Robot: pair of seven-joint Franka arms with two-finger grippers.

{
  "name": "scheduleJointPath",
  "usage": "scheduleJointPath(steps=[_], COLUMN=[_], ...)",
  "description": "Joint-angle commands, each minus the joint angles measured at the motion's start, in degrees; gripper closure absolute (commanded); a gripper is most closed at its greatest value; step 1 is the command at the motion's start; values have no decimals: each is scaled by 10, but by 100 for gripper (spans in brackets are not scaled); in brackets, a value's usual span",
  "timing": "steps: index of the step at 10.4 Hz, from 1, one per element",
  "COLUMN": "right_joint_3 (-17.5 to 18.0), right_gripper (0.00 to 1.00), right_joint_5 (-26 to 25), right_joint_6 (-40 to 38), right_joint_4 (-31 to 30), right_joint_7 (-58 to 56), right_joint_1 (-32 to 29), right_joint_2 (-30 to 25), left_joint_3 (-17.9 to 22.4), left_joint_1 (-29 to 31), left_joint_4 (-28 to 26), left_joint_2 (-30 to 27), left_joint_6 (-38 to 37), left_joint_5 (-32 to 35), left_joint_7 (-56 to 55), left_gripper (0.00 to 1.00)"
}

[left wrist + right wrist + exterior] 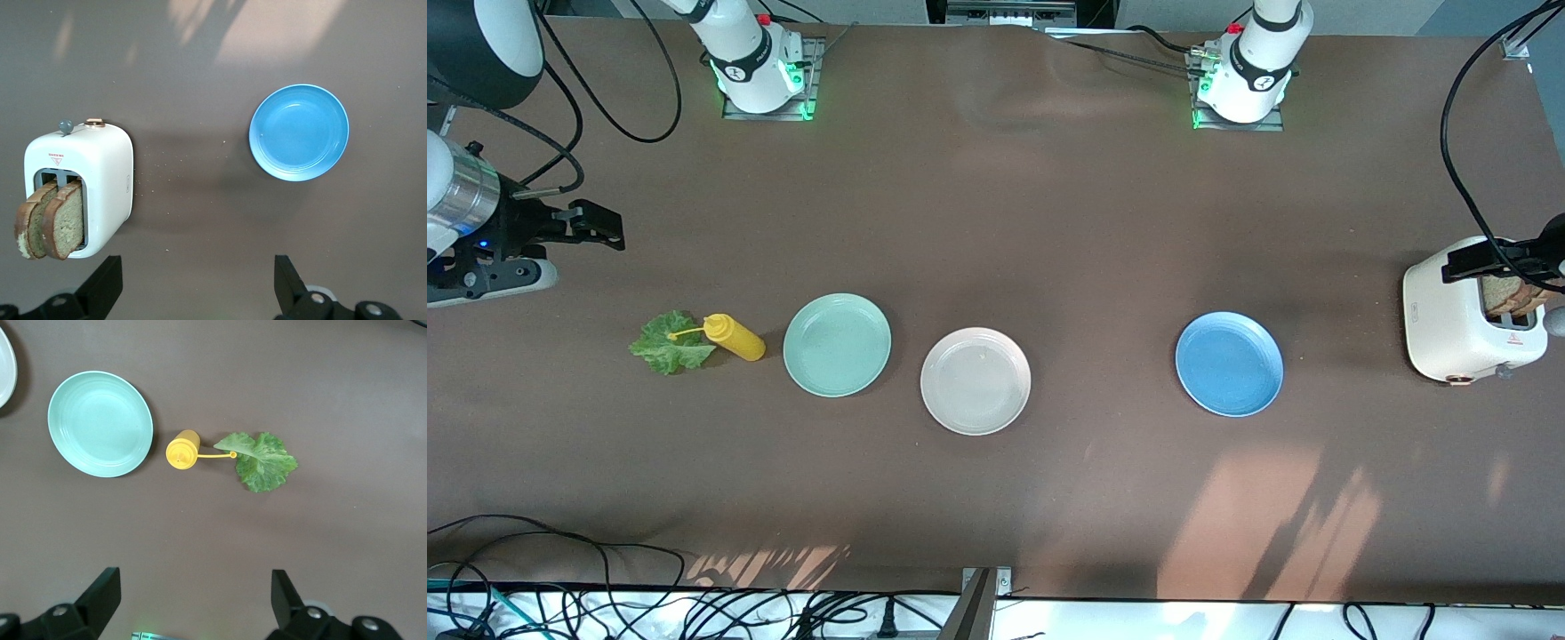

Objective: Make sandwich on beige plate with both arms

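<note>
The beige plate (975, 380) lies bare between a mint green plate (837, 344) and a blue plate (1229, 364). Two brown bread slices (1512, 295) (52, 223) stand in a white toaster (1458, 329) (100, 170) at the left arm's end. A ruffled lettuce leaf (669, 343) (263, 461) lies on the table at the right arm's end. My left gripper (1480, 260) (197, 270) hangs open over the toaster's edge, holding nothing. My right gripper (600, 227) (195, 587) is open over bare table near the lettuce, and it holds nothing either.
A yellow squeeze bottle (735, 338) (183, 449) stands upright between the lettuce and the mint plate, its nozzle over the leaf. The blue plate (299, 132) shows in the left wrist view. Cables run along the table edge nearest the front camera.
</note>
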Motion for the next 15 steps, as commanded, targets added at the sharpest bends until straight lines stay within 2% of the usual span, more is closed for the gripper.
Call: scheduleJointPath(steps=[1, 15], right_joint_3=[1, 1], right_gripper=[0, 0], right_joint_5=[12, 12], right_joint_6=[4, 1], right_joint_4=[-11, -11], right_joint_7=[6, 6], right_joint_1=[-3, -3], right_joint_2=[-10, -10], left_joint_3=[-2, -5], left_joint_1=[-3, -6], left_joint_4=[-7, -12], left_joint_2=[-1, 5], left_joint_6=[-6, -4], left_joint_5=[19, 21], left_joint_7=[-6, -6], left_gripper=[0, 0])
